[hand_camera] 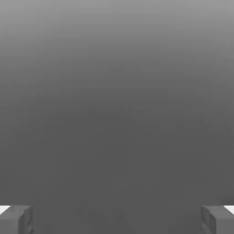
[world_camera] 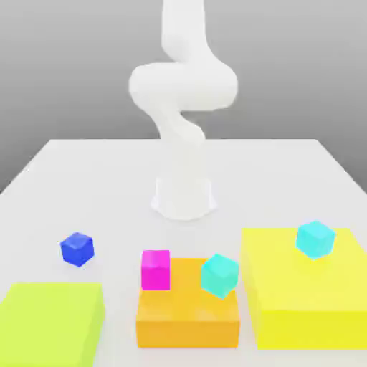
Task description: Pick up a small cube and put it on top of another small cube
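The end effector [hand_camera: 117,219] is spread wide, gripping nothing. The small blue cube [world_camera: 77,249] sits on the counter [world_camera: 107,186], apart from the orange block [world_camera: 188,315].

Small cube [world_camera: 77,249] deep blue; magenta cube [world_camera: 155,269]; two cyan cubes [world_camera: 219,274]; orange block [world_camera: 188,322]; yellow blocks [world_camera: 304,294]; white arm [world_camera: 184,107].

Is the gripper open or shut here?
Open. In the hand view the gripper shows its two fingertips far apart at opposite edges, with nothing between them.
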You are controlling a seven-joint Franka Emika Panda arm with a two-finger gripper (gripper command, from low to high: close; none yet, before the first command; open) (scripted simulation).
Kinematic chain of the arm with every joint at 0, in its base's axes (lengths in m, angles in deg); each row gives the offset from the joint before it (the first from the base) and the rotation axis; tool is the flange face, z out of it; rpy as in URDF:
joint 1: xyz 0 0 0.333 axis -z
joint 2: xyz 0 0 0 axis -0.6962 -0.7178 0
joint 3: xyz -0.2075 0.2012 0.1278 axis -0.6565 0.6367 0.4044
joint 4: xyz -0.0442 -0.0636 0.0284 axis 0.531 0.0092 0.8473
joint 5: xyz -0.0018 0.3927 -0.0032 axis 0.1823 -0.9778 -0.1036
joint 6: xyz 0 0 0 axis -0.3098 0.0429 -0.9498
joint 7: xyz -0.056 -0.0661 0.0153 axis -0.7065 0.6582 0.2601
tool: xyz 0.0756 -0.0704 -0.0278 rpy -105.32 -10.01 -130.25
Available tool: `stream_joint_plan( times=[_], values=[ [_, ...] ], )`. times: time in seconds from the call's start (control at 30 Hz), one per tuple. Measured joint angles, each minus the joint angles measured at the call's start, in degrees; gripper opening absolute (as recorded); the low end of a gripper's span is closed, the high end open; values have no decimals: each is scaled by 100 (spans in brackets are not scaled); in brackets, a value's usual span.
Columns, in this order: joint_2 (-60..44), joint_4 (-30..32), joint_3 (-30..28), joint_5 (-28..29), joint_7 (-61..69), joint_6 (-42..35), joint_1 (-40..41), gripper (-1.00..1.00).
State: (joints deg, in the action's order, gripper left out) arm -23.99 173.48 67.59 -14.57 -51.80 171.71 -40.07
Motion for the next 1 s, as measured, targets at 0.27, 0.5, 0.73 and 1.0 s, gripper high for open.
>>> stream_joint_plan(
  times=[0.27, 0.5, 0.73, 1.0],
  values=[
    [-1198, 1087, -70, -57, -1953, 975, 1307, 0],
    [-2223, 2018, -144, -48, -3670, 1810, 2384, 0],
    [-3245, 2949, -320, 65, -5460, 2645, 3379, 0],
    [-4660, 3313, -334, -347, -6115, 3798, 3912, 0]
  ],
)
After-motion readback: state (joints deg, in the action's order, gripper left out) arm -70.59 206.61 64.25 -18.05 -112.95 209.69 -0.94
